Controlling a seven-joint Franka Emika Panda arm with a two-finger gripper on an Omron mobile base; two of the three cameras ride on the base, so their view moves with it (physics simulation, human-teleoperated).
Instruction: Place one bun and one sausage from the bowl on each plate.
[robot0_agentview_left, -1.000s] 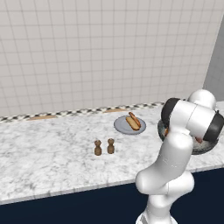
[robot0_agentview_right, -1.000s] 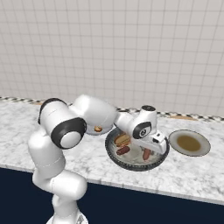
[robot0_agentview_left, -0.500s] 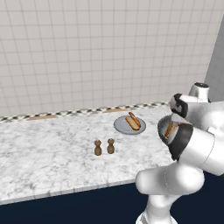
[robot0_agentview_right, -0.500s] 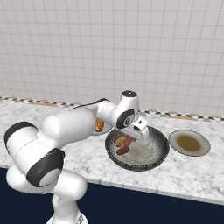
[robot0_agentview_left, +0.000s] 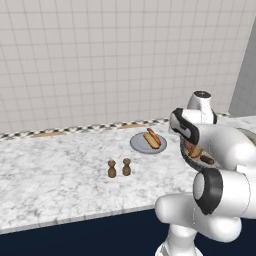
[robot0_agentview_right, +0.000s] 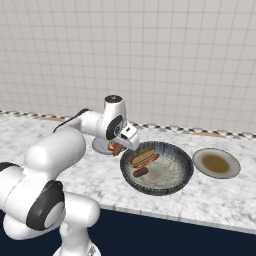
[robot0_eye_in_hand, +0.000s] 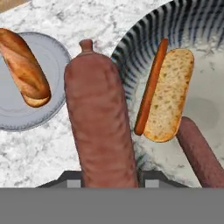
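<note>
My gripper (robot0_eye_in_hand: 110, 178) is shut on a thick reddish-brown sausage (robot0_eye_in_hand: 103, 127), held over the counter between the left plate (robot0_eye_in_hand: 15, 118) and the bowl (robot0_eye_in_hand: 131, 48). From the right base view the gripper (robot0_agentview_right: 120, 146) hangs at the bowl's (robot0_agentview_right: 181, 167) left rim, with the sausage (robot0_agentview_right: 117, 149) in its jaws. A bun (robot0_eye_in_hand: 24, 68) lies on the left plate (robot0_agentview_left: 137, 145). Inside the bowl lie a bun (robot0_eye_in_hand: 168, 100) and another sausage (robot0_eye_in_hand: 199, 151).
A second plate (robot0_agentview_right: 233, 168) with a brownish middle sits right of the bowl. Two small brown shakers (robot0_agentview_left: 119, 168) stand on the marble counter left of the left plate. The tiled wall runs close behind. My own arm crosses in front of the bowl in the left base view.
The gripper rose out of the bowl holding the sausage and swung left to the bowl's rim, toward the plate with the bun.
</note>
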